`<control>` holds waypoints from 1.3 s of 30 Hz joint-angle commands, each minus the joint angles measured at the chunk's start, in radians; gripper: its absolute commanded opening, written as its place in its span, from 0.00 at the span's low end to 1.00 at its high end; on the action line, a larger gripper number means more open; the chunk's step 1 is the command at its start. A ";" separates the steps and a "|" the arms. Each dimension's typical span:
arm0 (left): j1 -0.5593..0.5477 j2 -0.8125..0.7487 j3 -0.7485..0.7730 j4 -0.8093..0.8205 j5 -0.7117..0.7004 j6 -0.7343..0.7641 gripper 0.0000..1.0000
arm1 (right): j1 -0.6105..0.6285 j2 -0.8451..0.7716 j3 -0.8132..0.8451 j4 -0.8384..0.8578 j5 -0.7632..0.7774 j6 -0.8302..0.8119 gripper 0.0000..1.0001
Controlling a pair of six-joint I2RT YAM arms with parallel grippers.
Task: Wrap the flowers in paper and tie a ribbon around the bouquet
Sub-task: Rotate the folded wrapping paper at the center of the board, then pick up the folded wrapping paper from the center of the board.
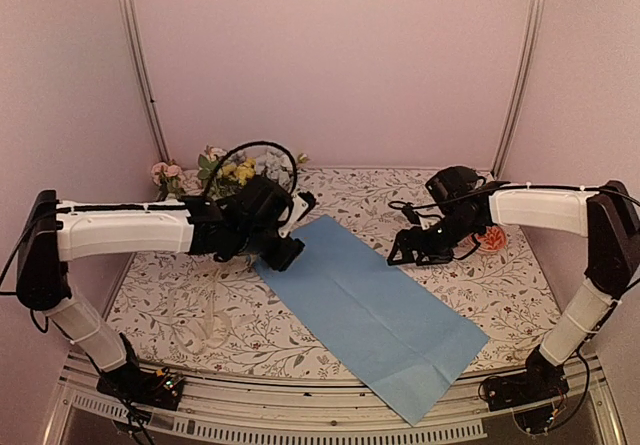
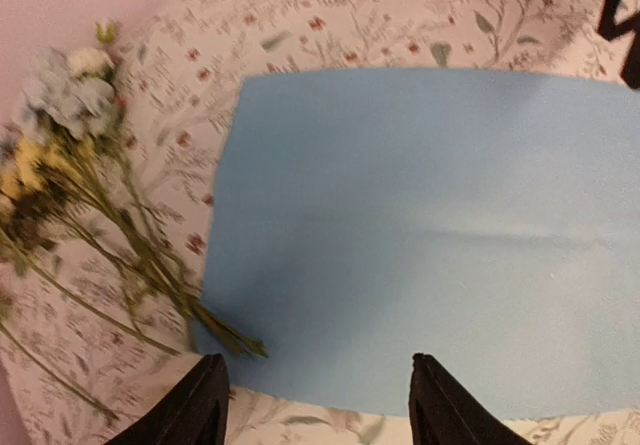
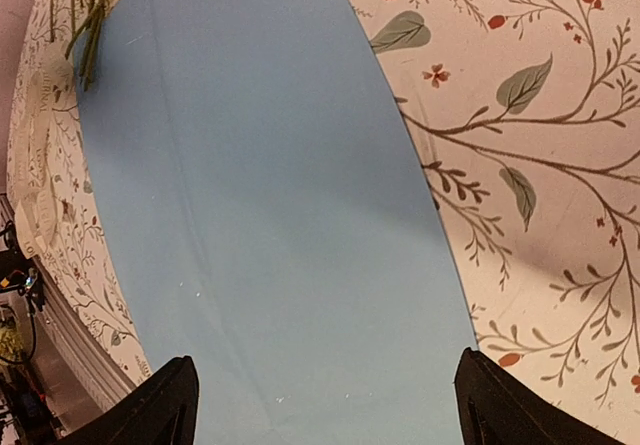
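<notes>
Covering the whole counter point(image 1: 500, 285) is a white cloth printed with leafy sprigs, and on it the paper point(image 1: 375, 315) lies flat, light blue face up, running from the middle out to the 5 o'clock edge. Both arms reach in over it. The flowers point(image 1: 235, 170) lie at 11 o'clock, blooms toward the back wall, stem ends lying over the paper's lower-left corner in the left wrist view. The ribbon point(image 1: 205, 330) lies in loose loops at 8 o'clock, well apart from the sheet. Left end effector point(image 1: 283, 253) hangs over the paper's far end, released, nothing between its fingers. Right end effector point(image 1: 410, 255) sits at 2 o'clock from the paper's middle, spread wide and empty. Beside it, at 3 o'clock, sits a small orange object point(image 1: 490, 240), too blurred to name.
</notes>
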 commanded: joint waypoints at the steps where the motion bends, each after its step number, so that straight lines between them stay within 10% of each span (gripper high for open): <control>1: -0.064 0.027 -0.148 -0.169 0.114 -0.281 0.59 | -0.028 0.152 0.110 -0.030 -0.012 -0.107 0.91; 22: -0.010 0.345 -0.084 -0.049 0.112 -0.281 0.49 | -0.027 0.255 0.101 0.042 -0.359 -0.188 0.63; 31: 0.080 0.452 0.066 -0.092 0.089 -0.202 0.49 | -0.126 0.157 0.137 -0.036 0.050 -0.128 0.78; 39: 0.077 0.330 -0.068 -0.068 0.116 -0.247 0.49 | -0.164 0.411 0.531 -0.090 0.129 -0.206 0.83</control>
